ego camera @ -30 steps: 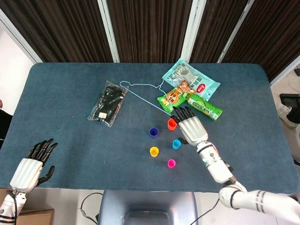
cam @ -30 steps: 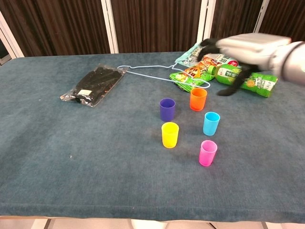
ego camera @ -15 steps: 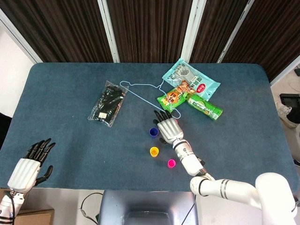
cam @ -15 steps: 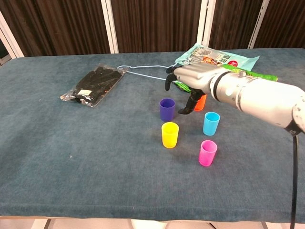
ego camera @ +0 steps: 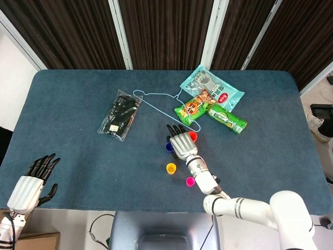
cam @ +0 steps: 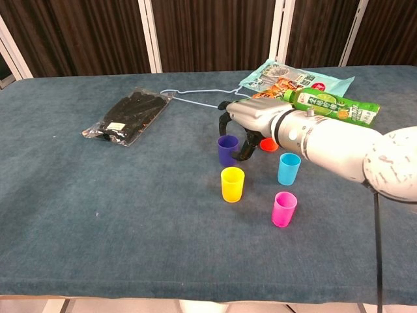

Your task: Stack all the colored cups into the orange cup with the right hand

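Right hand (cam: pixel 251 120) is down at the purple cup (cam: pixel 227 150), fingers closing around it, about to grasp it; the orange cup (cam: pixel 267 144) peeks out just behind it. Yellow cup (cam: pixel 232 184), blue cup (cam: pixel 288 169) and pink cup (cam: pixel 284 208) stand nearby; snack packets (ego camera: pixel 210 99) crowd behind. Left hand (ego camera: pixel 32 183) rests open.

No text can be read. The snack packets (ego camera: pixel 210 89) and the green bottle (cam: pixel 329 104) carry printed labels, and the bagged black gloves (cam: pixel 116 126) a white tag, all too small and blurred to make out.
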Controlling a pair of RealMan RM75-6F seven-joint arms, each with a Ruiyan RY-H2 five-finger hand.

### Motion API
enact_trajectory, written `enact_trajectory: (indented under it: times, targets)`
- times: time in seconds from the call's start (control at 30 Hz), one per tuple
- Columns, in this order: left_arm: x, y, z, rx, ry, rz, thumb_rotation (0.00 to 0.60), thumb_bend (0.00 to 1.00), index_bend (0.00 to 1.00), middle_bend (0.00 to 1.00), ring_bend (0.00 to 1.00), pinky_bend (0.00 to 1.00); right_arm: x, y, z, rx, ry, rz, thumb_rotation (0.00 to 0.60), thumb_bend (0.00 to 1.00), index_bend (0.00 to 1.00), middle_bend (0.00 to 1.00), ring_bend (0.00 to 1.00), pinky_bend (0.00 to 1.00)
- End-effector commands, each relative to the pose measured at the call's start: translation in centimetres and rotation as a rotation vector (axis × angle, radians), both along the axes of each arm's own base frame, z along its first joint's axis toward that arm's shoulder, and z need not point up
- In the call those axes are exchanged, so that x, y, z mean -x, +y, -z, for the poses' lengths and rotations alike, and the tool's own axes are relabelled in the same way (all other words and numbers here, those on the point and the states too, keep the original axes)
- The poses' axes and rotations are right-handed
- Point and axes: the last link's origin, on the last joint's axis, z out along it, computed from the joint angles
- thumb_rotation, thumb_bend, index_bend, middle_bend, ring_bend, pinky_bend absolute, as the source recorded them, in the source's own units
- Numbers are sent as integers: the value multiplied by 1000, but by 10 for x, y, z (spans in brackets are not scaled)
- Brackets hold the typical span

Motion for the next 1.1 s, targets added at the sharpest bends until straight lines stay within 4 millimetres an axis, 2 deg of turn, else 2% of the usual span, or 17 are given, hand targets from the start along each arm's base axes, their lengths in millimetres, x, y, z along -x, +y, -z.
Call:
enact_trajectory:
  times: [0.03,0.2,0.33,0.47,0.6,0.73,0.9,1.1]
  targets:
    - [0,-1,-1,-2,-2,2,600,460,0,0,5,113,-1,0,1,10,3,-4,600,496,544,2,0,0]
    - [0,-2,-2,-4,-5,7,600,460,0,0,5,113,-5,-1,-10,68,-51,-12,600,518,619,34,0,0]
    - [-1,-2,-2,-3,-7,10,600,460,0,0,5,113,-2,-3,-37,143,-109,-25,600,518,615,42,0,0]
    - [-1,-4,-1,2,-4,14,600,460,0,0,5,114,16,-7,-69,223,-97,-1,600,519,610,42,0,0]
    - [-2,-3,2,11,3,13,600,460,0,0,5,113,31,-12,-86,243,-96,38,600,518,610,42,0,0]
    - [-2,-2,5,15,10,13,600,460,0,0,5,113,41,-15,-88,235,-83,66,600,518,610,44,0,0]
    - [-2,-1,6,16,14,8,600,460,0,0,5,113,49,-17,-78,209,-50,81,600,518,605,44,0,0]
    - [-2,0,7,22,12,8,600,460,0,0,4,114,51,-18,-67,185,-46,84,600,519,537,45,0,0]
